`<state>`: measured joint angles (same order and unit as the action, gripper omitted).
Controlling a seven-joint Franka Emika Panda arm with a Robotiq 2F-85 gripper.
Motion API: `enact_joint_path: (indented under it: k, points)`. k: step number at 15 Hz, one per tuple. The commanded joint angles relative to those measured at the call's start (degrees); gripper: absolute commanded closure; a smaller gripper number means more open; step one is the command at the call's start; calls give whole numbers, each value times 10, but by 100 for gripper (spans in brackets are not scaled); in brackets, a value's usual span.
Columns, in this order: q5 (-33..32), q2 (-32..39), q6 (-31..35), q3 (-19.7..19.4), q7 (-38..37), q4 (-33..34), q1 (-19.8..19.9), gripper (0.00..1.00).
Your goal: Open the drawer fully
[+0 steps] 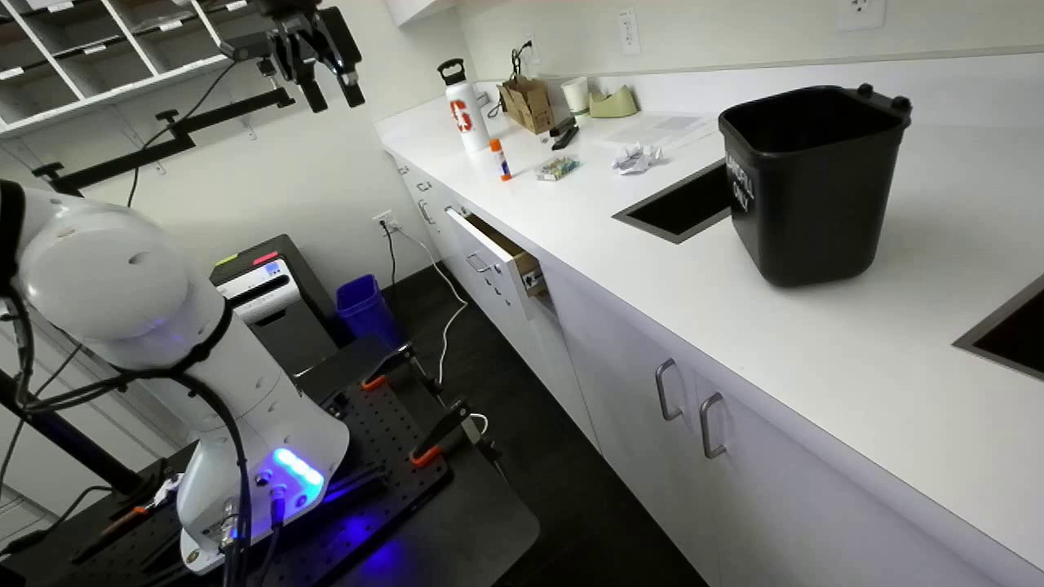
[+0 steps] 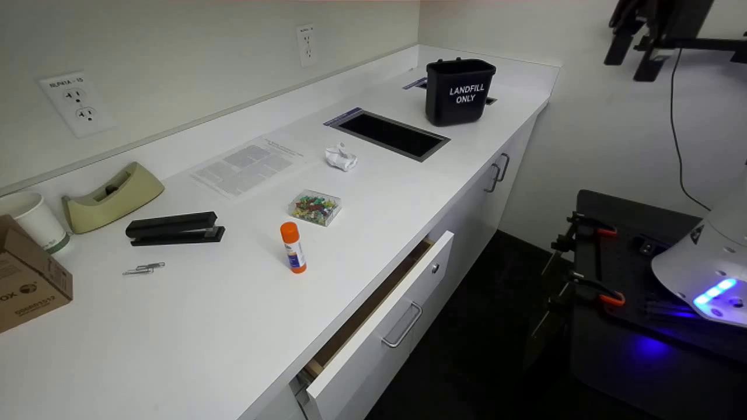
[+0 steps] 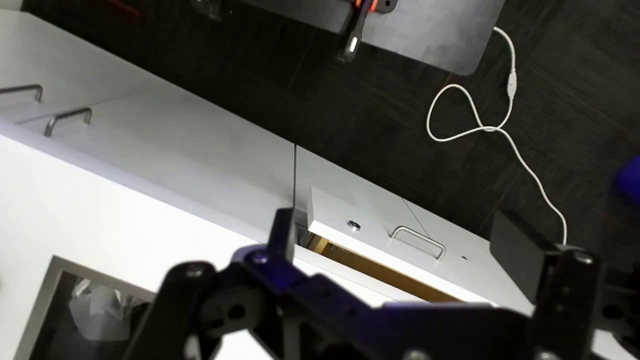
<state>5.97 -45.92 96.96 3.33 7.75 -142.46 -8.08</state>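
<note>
The drawer stands partly open in both exterior views, its white front (image 1: 487, 249) (image 2: 363, 356) out from the counter and a strip of tan wooden inside showing. It also shows in the wrist view (image 3: 370, 217), with a round lock and a horizontal silver bar handle (image 3: 420, 236) on its front. The handle (image 2: 408, 328) also shows in an exterior view. My gripper (image 1: 334, 94) is open and empty, high up and well apart from the drawer. In the wrist view, its spread fingers (image 3: 400, 245) appear either side of the handle, with nothing between them up close.
A black landfill bin (image 1: 816, 196) stands on the white counter (image 1: 652, 293). A glue stick (image 2: 293, 248), pin box (image 2: 315, 208), and stapler (image 2: 175, 227) lie above the drawer. Cabinet doors with handles (image 1: 667, 391) adjoin it. A clamped cart edge (image 1: 489, 522) and white cable (image 3: 530, 170) lie below.
</note>
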Motion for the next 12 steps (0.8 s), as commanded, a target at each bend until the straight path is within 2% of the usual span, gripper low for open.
enact_joint_path:
  k: [1, 7, 8, 10, 12]
  points:
    - [-4, 96, 85, 50, 7, 5, -31, 0]
    - [-49, 247, 183, 130, -2, 9, -76, 0]
    - [-35, 204, 166, 112, -5, -3, -76, 0]
    - [-36, 227, 171, 116, -7, -2, -81, 0]
    - [-36, 222, 171, 111, -6, -1, -80, 0]
